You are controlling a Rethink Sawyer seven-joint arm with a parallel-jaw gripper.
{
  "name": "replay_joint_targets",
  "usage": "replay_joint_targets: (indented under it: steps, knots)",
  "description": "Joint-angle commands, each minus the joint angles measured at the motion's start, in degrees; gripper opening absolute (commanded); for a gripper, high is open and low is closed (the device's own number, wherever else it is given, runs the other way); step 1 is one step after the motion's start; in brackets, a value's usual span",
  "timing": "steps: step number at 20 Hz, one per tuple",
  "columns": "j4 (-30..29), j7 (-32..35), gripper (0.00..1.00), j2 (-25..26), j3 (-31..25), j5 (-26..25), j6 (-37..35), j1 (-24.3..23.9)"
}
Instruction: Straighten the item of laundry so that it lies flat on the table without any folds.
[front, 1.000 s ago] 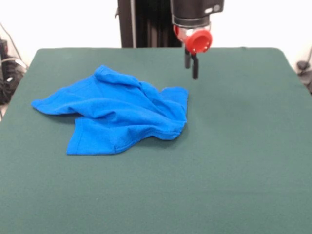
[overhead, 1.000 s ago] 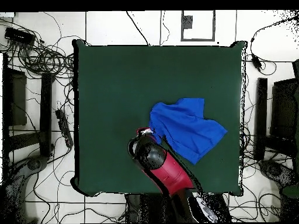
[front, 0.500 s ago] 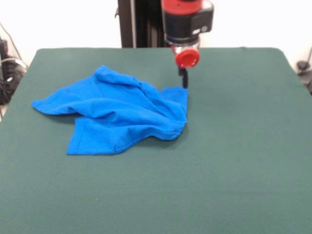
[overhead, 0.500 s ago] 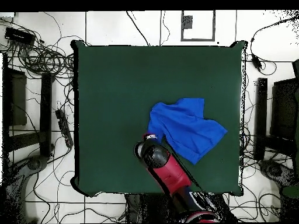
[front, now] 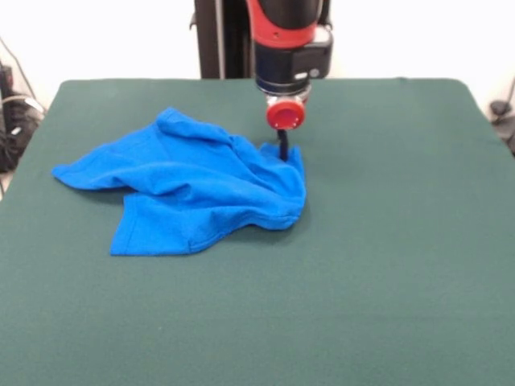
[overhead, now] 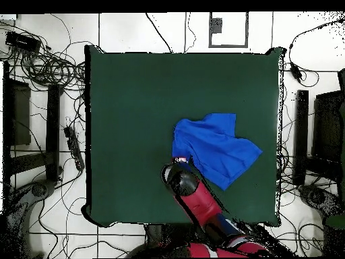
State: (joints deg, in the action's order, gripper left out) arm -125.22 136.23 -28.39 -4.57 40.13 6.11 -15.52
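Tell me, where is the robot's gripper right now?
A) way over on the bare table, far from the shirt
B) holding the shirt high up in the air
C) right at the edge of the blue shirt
C: in the front view the gripper comes down onto the far right edge of the crumpled blue shirt, which lies on the green table, not lifted.
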Motion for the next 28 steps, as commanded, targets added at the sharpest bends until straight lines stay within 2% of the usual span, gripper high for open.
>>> replay_joint_targets:
  steps: [1,2,4,10,11,14,17,20,23,28]
  knots:
    - [-0.42,23.02,1.00,3.19,-8.81,0.35,6.66,-3.17]
    - [-0.17,25.78,1.00,6.13,-13.94,-2.34,8.34,-7.05]
    - [2.94,27.47,1.00,12.77,-18.14,-5.17,10.69,-10.40]
    - [9.25,25.85,1.00,17.49,-12.77,-3.97,9.40,-5.43]
    - [9.70,25.31,0.00,17.29,-11.55,-4.10,8.99,-4.36]
    - [9.38,24.05,0.00,16.57,-10.56,-3.31,6.87,-3.32]
    - [8.50,27.79,0.00,15.46,-10.15,-1.02,8.19,-1.46]
    - [6.44,31.32,0.00,14.33,-12.47,-0.23,8.01,-1.77]
    - [3.59,36.89,0.00,13.39,-17.04,0.05,8.19,-3.66]
    - [0.48,43.60,0.00,9.38,-18.35,6.00,5.15,-0.49]
